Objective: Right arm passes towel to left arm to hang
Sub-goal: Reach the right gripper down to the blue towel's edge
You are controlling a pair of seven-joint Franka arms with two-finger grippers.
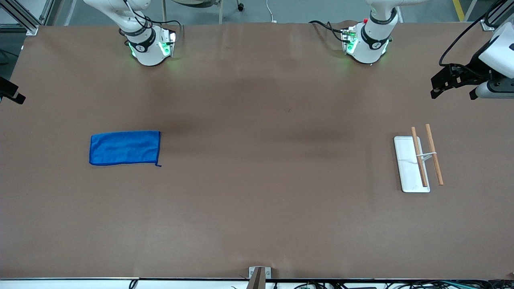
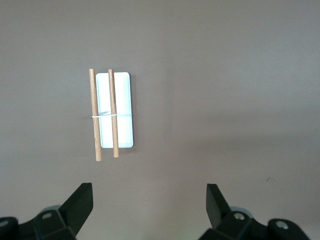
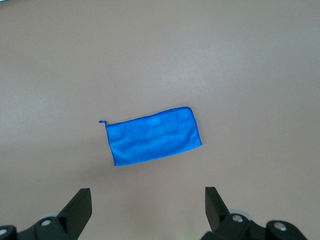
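No readable writing shows anywhere. The towel (image 1: pixel 125 148) lies flat on the table (image 1: pixel 257 200) toward the right arm's end. The right gripper (image 3: pixel 147 210) hangs above it, fingers spread and empty, mostly cut off. The left gripper (image 2: pixel 149 207), likewise spread, hangs over the table near a white rack (image 1: pixel 407 164) with two wooden rods (image 1: pixel 433 154).

The left end effector (image 2: pixel 149 202) hung over the bare brown desk (image 2: pixel 225 100), fingers spread wide. A white tray (image 2: pixel 122 110) lay flat, two wooden rods (image 2: pixel 113 114) across and beside it.
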